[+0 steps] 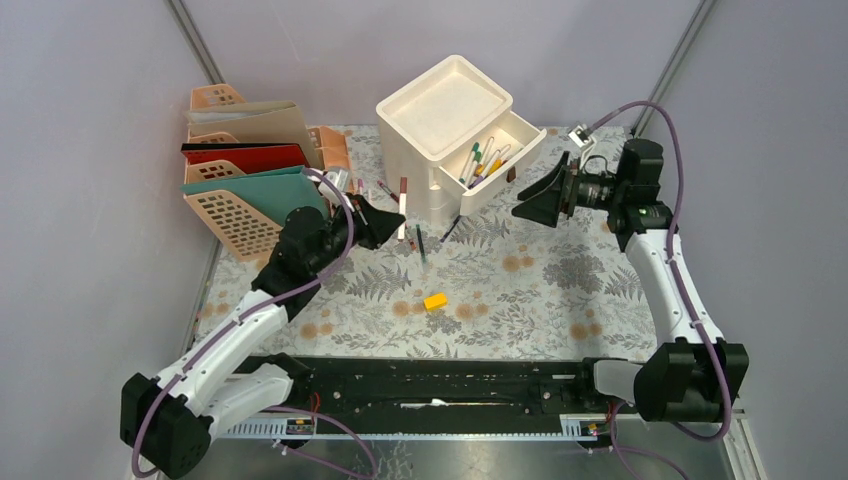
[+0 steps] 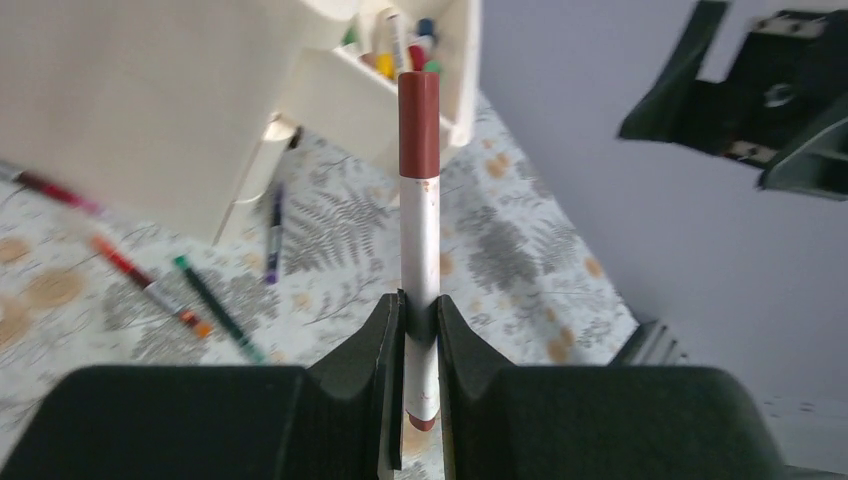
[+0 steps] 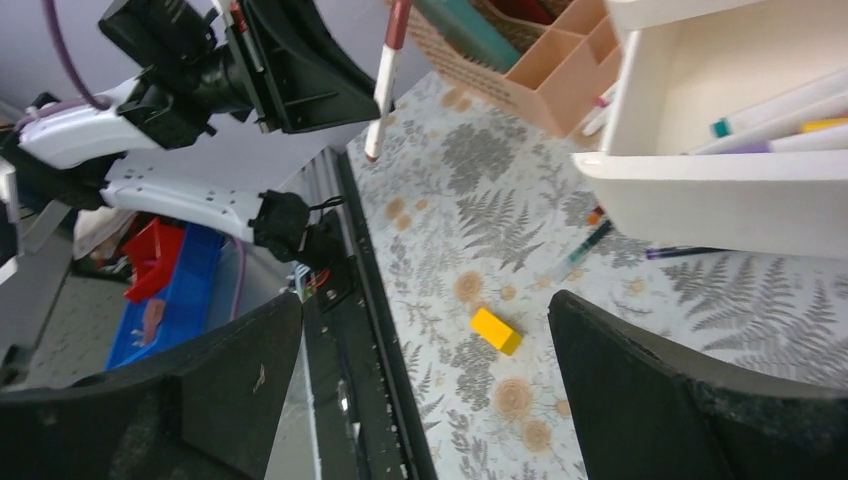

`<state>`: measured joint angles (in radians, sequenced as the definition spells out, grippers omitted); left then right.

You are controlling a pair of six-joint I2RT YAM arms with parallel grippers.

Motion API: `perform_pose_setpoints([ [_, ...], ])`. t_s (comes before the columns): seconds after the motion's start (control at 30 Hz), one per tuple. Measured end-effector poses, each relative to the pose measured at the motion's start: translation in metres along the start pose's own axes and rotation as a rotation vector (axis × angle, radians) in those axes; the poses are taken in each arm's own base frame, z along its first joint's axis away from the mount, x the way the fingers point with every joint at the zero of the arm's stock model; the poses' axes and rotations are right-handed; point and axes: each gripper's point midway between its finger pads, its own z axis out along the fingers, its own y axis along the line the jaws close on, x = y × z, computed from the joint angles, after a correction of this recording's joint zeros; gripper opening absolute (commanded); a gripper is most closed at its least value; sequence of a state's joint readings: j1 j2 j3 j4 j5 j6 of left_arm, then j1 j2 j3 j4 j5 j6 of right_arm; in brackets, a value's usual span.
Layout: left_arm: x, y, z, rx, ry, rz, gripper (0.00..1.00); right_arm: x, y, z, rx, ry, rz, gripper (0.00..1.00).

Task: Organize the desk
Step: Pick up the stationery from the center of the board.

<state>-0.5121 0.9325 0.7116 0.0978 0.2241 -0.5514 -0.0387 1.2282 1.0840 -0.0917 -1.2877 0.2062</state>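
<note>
Top view, table: I see the fern-print table point(image 1: 560, 290) in front of both arm bases.
Top view, left arm: the left end effector point(image 1: 385, 222) is near the peach file rack point(image 1: 240, 205) and carries a brown-capped marker point(image 1: 403, 205).
Top view, right arm: the right end effector point(image 1: 530, 203) hovers just beside the open drawer point(image 1: 497, 160) of the white drawer unit point(image 1: 440, 110).
Top view, loose items: a yellow block point(image 1: 435, 301) lies mid-table, and a few pens point(image 1: 420, 240) lie by the unit's foot.
Left wrist, grip: the fingers are clamped on the marker's white barrel near its lower end, with the cap pointing toward the drawer.
Right wrist, jaws: I see them spread wide with nothing between them. The yellow block sits on the cloth beyond, and the left arm holds the marker clear of the table.
</note>
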Motion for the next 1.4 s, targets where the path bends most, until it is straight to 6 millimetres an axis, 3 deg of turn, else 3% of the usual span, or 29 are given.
perform_pose_setpoints([
  [0.27, -0.004, -0.051, 0.026, 0.188, 0.008, -0.042, 0.00, 0.005, 0.026, 0.026, -0.121, 0.036, 0.038, 1.00],
  [0.53, 0.001, -0.108, 0.054, 0.339, 0.007, -0.046, 0.00, -0.005, 0.031, 0.031, -0.158, 0.001, 0.113, 0.99],
  [1.0, 0.022, -0.144, 0.081, 0.393, 0.035, -0.077, 0.00, -0.007, 0.034, 0.044, -0.163, -0.006, 0.170, 0.87],
  [1.2, 0.023, -0.151, 0.085, 0.405, 0.031, -0.077, 0.00, -0.003, 0.034, 0.050, -0.164, 0.000, 0.186, 0.64],
  [1.27, 0.022, -0.151, 0.086, 0.405, 0.029, -0.077, 0.00, -0.003, 0.034, 0.051, -0.162, -0.001, 0.187, 0.50],
  [1.4, 0.023, -0.153, 0.088, 0.406, 0.032, -0.081, 0.00, -0.003, 0.033, 0.051, -0.162, 0.000, 0.185, 0.12],
])
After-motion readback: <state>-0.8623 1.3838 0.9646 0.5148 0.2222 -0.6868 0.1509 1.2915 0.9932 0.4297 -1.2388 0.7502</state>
